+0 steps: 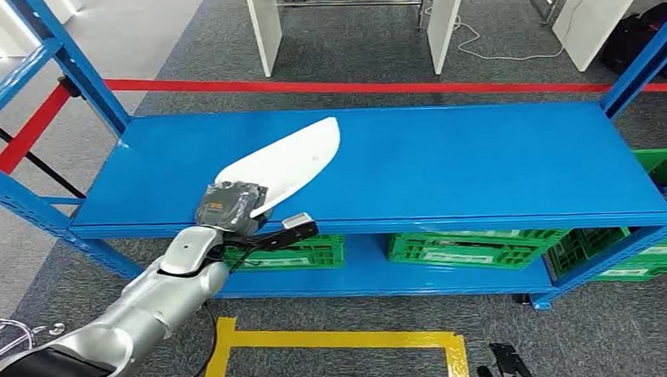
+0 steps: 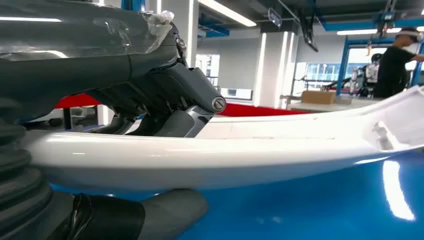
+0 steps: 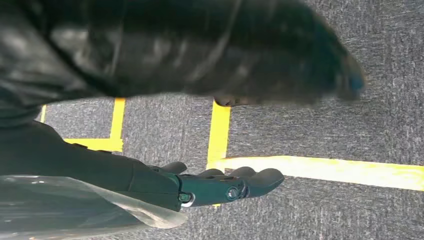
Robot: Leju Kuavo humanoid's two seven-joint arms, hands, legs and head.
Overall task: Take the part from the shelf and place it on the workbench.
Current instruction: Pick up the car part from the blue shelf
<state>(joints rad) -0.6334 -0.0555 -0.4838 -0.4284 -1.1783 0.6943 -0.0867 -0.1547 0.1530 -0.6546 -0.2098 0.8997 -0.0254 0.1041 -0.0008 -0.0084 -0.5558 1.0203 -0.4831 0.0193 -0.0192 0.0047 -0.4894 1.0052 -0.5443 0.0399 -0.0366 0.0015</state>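
A: From the head view first: where is the part?

B: The white part [image 1: 288,161] is held in the left hand at the blue shelf [image 1: 482,161], at its top level, toward the left end. Its narrow end comes to the front edge; the broad rounded end points toward the back edge.

A: And the left hand?

B: The left hand [image 1: 227,205] sits over that narrow end at the front edge, at the end of the silver left arm [image 1: 140,312]. Under the top level, green crates [image 1: 464,249] stand on the lower level, and yellow floor tape [image 1: 337,341] marks the carpet in front.

A: What does the left wrist view add?

B: There the part [image 2: 225,155] runs across as a long white edge. The dark fingers [image 2: 185,107] are curled down onto its upper face and the grey thumb [image 2: 170,212] lies beneath it, so the hand has the part clasped between them. Whether the part has come off the blue surface I cannot tell; the angle is too shallow. A person [image 2: 395,62] stands far in the background.

A: And the right wrist view?

B: The right hand [image 3: 220,186] hangs above grey carpet crossed by yellow tape, its fingers [image 3: 260,180] nearly straight, lying side by side, with nothing in them.
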